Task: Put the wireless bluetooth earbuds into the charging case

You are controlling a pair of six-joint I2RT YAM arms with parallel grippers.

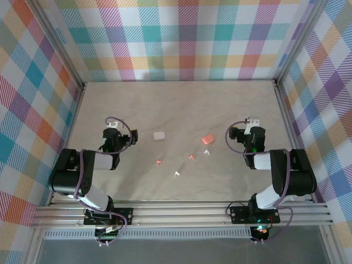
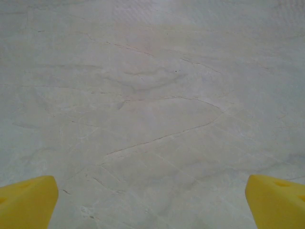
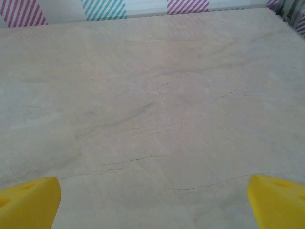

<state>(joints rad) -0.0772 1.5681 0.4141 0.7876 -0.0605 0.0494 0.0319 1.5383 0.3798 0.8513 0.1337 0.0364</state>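
tiny earbuds (image 1: 192, 157) blurred, claw fingertips (image 2: 27, 200) cropped

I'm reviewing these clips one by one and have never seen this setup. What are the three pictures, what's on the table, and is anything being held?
The overhead picture looks down on two robot arms bolted at the near edge of a table. The left gripper and right gripper each end in two fingers. The other two pictures come from small cameras on the wrists: the yellow wedges at the bottom corners are each arm's own fingers, spread wide over bare tabletop.

Between the arms lie a white case and a pink case. Nearer the arms are four tiny earbuds: a pink one, a white one, another pink and another white.

Nothing is held; both grippers are open and empty.
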